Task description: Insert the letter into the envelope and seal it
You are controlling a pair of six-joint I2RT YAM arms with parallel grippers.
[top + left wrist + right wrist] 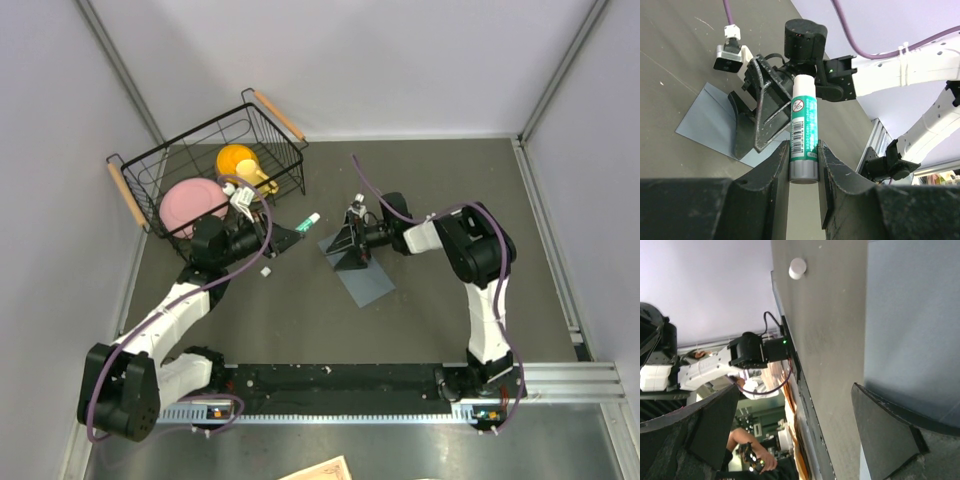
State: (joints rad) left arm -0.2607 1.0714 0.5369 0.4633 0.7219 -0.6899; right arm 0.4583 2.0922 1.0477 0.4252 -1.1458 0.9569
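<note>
**A:** Where do things stand?

**B:** The envelope (368, 280) lies flat mid-table. No letter shows beside it, so I judge it's inside. The right gripper (345, 252) has its jaws spread wide and empty, with one finger down on the envelope. The left gripper (804, 155) is clamped on the glue stick (804, 120) just beside it. The cap (267, 271) lies apart.

**A:** How to glue well?

**B:** Pin the envelope firmly. Run the stick lightly along the flap edge, clear of that finger.

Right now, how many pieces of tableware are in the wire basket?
3. A pink plate lies at the near left side of the basket, and a yellow cup and an orange dish sit behind it, further right. The left arm overlaps part of the basket, so another could be hidden.
</note>
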